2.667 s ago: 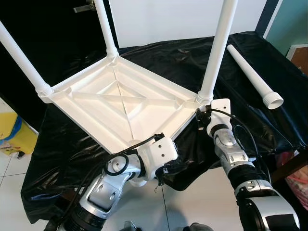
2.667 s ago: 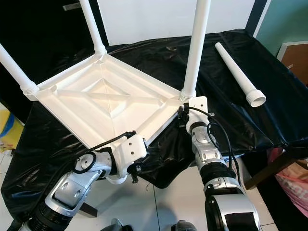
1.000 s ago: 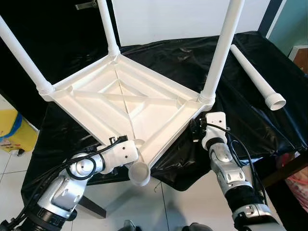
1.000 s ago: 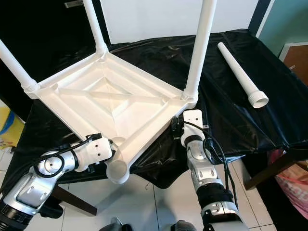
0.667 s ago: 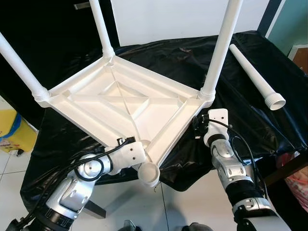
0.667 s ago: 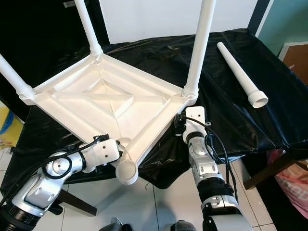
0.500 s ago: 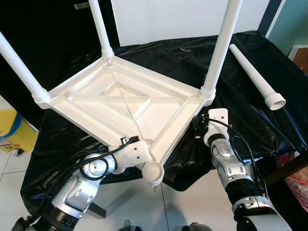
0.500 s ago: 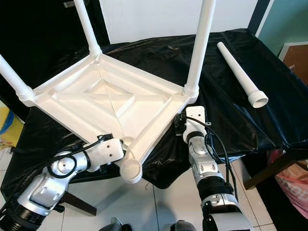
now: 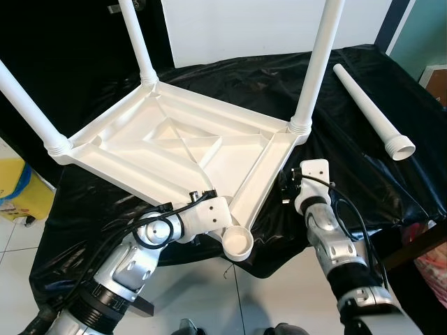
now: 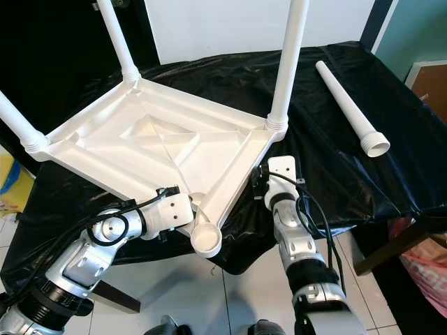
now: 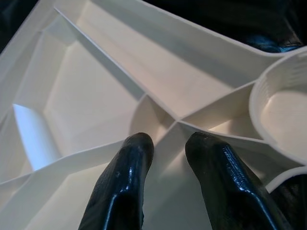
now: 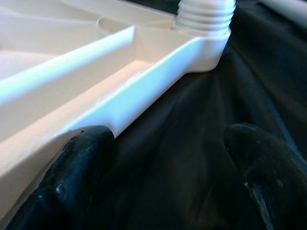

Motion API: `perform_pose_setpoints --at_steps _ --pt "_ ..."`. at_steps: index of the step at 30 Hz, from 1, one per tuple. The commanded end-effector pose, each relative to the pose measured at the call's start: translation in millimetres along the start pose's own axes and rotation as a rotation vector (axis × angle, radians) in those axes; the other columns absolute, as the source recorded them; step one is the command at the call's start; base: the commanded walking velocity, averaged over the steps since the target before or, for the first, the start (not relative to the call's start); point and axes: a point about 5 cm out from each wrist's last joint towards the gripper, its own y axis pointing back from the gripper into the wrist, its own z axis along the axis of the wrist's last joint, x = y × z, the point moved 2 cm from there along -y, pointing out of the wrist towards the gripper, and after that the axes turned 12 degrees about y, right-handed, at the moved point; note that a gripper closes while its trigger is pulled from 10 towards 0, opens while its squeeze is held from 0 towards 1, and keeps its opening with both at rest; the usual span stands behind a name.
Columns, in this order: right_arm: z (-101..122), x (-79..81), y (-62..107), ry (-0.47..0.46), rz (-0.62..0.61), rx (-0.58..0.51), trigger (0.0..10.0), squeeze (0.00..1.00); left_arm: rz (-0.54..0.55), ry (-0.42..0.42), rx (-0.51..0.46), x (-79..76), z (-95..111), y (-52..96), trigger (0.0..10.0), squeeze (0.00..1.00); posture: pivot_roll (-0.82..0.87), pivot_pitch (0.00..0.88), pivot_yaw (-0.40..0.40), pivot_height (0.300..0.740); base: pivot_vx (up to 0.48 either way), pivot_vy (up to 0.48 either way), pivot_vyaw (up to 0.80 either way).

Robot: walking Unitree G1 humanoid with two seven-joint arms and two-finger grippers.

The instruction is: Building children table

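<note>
White plastic everywhere on my feed: the upside-down white plastic children's table (image 9: 174,150) is lying on the black plastic-covered tabletop (image 9: 363,164) with three white round legs (image 9: 318,63) already standing up out of its corners. The fourth corner is the one closest to me, and its empty round screw socket (image 9: 237,243) hangs past the tabletop's near edge.

My left gripper (image 11: 168,143) sits right beside that socket, over the ribbed underside. Its two black fingers (image 11: 124,182) are only narrowly apart, straddling a thin white rib; I can't tell if they're really pinching it.

My right gripper (image 12: 168,158) is just below the corner with the tall leg, low against the table's outer rim. Its fingers (image 12: 72,177) are spread wide, one touching the rim, the other out over the black sheet, holding nothing.

Further out past the right gripper, the loose white plastic leg with a flared end (image 9: 370,112) lies flat on the sheet, well apart from the table.
</note>
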Motion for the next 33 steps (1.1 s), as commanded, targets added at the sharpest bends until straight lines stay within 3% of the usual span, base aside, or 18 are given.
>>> perform_pose_setpoints --at_steps 1,11,15,20,23,29,33 --pt "-3 -0.3 6.6 0.028 0.007 -0.010 10.0 0.00 0.006 0.003 -0.008 7.3 1 6.4 10.0 0.00 -0.06 0.030 0.029 0.740 0.000 0.000 0.00" --pt "5 -8.8 33.9 -0.011 -0.019 -0.144 10.0 0.00 -0.003 0.016 -0.004 30.3 -9 21.5 10.0 0.00 -0.07 0.023 0.036 0.740 0.000 0.000 0.00" --pt "20 -3.0 48.3 -0.064 0.039 -0.244 10.0 0.00 0.010 0.029 0.023 45.5 -23 14.3 10.0 0.00 -0.07 0.025 0.045 0.740 0.000 0.000 0.00" --pt "30 3.9 63.0 -0.092 0.131 -0.304 10.0 0.00 -0.014 0.055 0.025 53.6 -30 1.5 10.0 0.00 -0.09 0.027 0.057 0.740 0.000 0.000 0.00" --pt "31 5.0 66.0 -0.095 0.151 -0.310 10.0 0.00 -0.022 0.063 0.016 54.8 -29 0.4 10.0 0.00 -0.09 0.027 0.057 0.740 0.000 0.000 0.00" --pt "33 8.4 91.6 -0.108 0.338 -0.324 10.0 0.00 -0.101 0.027 -0.013 56.8 -27 -9.0 10.0 0.00 -0.12 0.037 0.070 0.740 0.000 0.000 0.00" --pt "34 5.9 96.2 -0.105 0.359 -0.320 10.0 0.00 -0.139 0.014 -0.015 55.0 -27 -11.5 10.0 0.00 -0.12 0.039 0.073 0.740 0.000 0.000 0.00"
